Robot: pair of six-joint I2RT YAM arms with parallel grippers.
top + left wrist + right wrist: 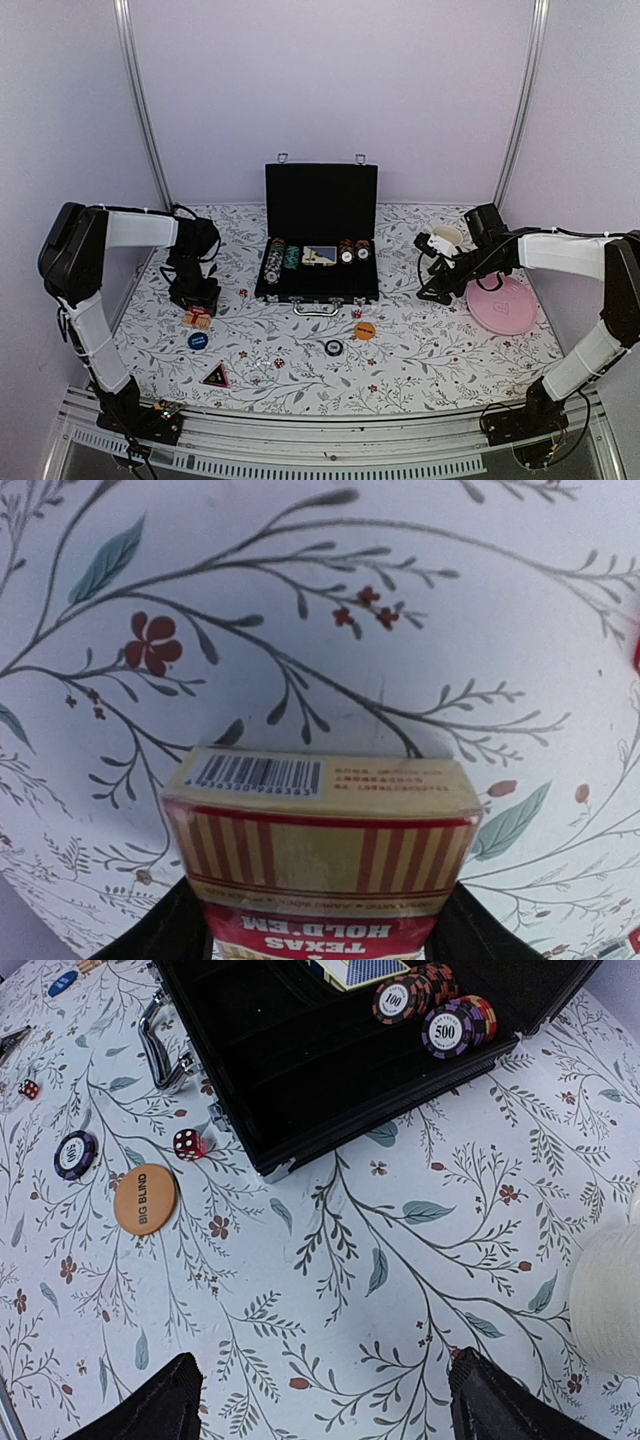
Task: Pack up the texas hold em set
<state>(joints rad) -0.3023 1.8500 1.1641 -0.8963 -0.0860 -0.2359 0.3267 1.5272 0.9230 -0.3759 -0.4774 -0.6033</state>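
The black briefcase (318,250) lies open mid-table with striped chips (273,262) and a card deck (320,256) in its tray. My left gripper (196,300) is shut on a red and cream card deck (320,850), low at the table left of the case. My right gripper (320,1410) is open and empty above bare cloth, right of the case (300,1050). In front of the case lie a red die (187,1144), an orange "BIG BLIND" button (145,1198) and a loose chip (76,1154). A blue button (198,340) and a triangle token (215,376) lie front left.
A cream mug (447,238) stands just behind my right gripper, and its side shows in the right wrist view (610,1300). A pink plate (503,303) lies at the right. The case lid stands upright at the back. Metal posts flank the table.
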